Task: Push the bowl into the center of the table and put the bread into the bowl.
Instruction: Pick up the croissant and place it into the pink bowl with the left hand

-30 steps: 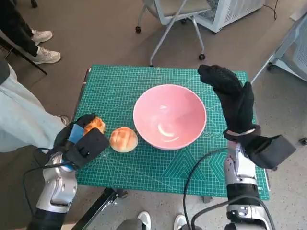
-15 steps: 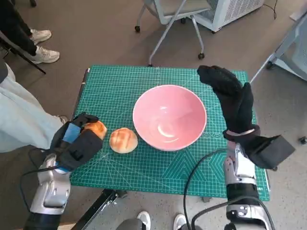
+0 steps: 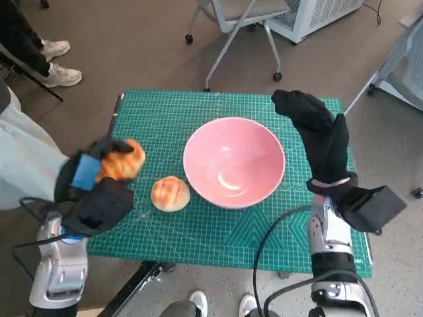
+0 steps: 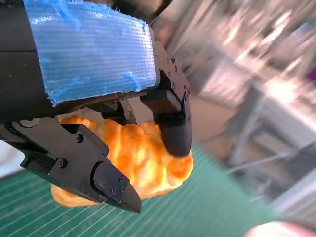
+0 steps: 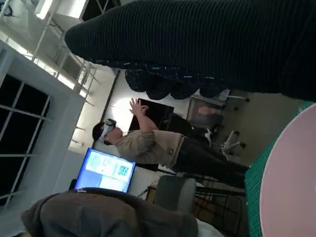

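The pink bowl point(image 3: 233, 160) sits near the middle of the green mat point(image 3: 158, 119), a little right of centre; its rim point(image 5: 291, 187) shows in the right wrist view. My left hand point(image 3: 92, 188) grips an orange-brown bread piece point(image 3: 122, 160) and holds it lifted above the mat's left side; the left wrist view shows the bread point(image 4: 133, 158) pinched between black fingers point(image 4: 170, 118). A second round bun point(image 3: 170, 192) lies on the mat just left of the bowl. My gloved right hand point(image 3: 317, 129) stands upright beside the bowl's right rim, fingers extended, holding nothing.
A person's legs point(image 3: 23, 162) are close to the table's left edge, and shoes point(image 3: 59, 76) stand further back. A chair base point(image 3: 231, 33) is behind the table. Another person point(image 5: 148, 143) appears in the right wrist view. A black cable point(image 3: 264, 244) crosses the mat's front right.
My left hand has lifted the bread off the mat and moved it up and slightly back. The bowl, the second bun and my right hand have not moved.
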### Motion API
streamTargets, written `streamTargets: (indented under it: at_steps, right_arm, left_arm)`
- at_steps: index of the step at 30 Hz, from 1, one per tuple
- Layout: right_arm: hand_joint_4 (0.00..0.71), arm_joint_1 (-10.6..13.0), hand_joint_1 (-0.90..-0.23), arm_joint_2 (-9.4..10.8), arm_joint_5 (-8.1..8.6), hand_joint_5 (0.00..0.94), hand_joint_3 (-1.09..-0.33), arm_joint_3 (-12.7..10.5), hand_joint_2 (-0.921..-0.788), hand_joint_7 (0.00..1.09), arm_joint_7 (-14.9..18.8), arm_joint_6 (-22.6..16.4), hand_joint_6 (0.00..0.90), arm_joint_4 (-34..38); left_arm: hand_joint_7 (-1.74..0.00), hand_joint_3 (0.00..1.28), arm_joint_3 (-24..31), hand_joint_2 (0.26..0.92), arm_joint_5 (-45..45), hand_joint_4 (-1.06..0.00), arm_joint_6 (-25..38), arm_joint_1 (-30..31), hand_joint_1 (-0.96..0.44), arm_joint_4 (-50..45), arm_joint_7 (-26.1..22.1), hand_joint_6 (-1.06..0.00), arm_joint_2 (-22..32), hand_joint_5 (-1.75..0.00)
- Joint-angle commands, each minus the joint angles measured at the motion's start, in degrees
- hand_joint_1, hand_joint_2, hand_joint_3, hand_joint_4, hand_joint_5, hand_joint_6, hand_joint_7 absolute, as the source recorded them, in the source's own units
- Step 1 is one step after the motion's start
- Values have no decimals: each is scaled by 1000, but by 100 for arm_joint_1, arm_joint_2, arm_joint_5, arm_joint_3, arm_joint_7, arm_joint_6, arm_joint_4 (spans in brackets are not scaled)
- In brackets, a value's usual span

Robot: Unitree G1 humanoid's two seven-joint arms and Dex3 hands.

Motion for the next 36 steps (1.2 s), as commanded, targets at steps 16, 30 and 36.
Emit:
streamTargets:
  at_steps: [16,30,36]
  right_arm:
    - [187,6,-679,-8,5,0,-751,-74,-921,483,36,27,81,108]
    - [186,99,-679,-69,22,0,-751,-147,-921,481,12,26,82,13]
    - [186,147,-677,-79,11,0,-753,-172,-921,481,-14,12,81,-38]
  left_arm:
    - [-917,1,-1025,846,624,-984,-817,-1770,3,19,-99,-818,-337,-876]
    - [-915,9,-2018,868,767,-923,-1654,-2928,2,1706,-264,-773,-859,-996]
    - [-885,16,-2199,875,728,-879,-1964,-3171,3,2490,-241,-776,-1023,-1072]
